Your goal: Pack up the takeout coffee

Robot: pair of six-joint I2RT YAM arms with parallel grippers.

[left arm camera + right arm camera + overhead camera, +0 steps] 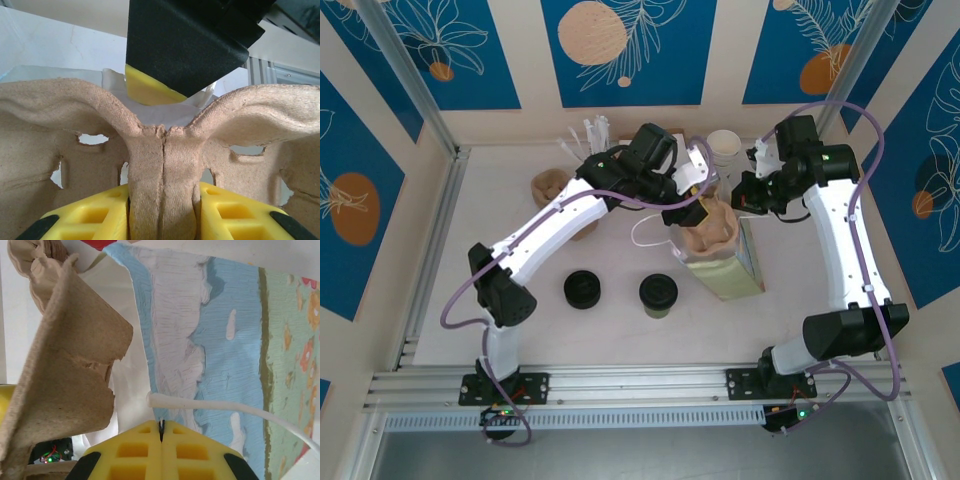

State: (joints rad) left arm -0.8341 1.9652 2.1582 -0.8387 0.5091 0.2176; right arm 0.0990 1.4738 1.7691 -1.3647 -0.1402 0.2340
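The takeout coffee (658,294), a small olive-green cup with a black lid, stands on the table in front of the arms, untouched. My left gripper (688,213) (162,207) is part open around the middle ridge of a brown pulp cup carrier (710,230) (160,150) at the mouth of a printed paper bag (728,270) (225,335). My right gripper (747,195) (161,429) is shut on the bag's thin top edge, close to its white cord handle (215,409). The carrier (65,365) hangs just left of that grip.
A low black lid (582,289) lies left of the coffee. A second pulp carrier (552,186) sits at the back left, white stirrers (592,133) behind it, white paper cups (724,147) at the back. Walls close the table on three sides.
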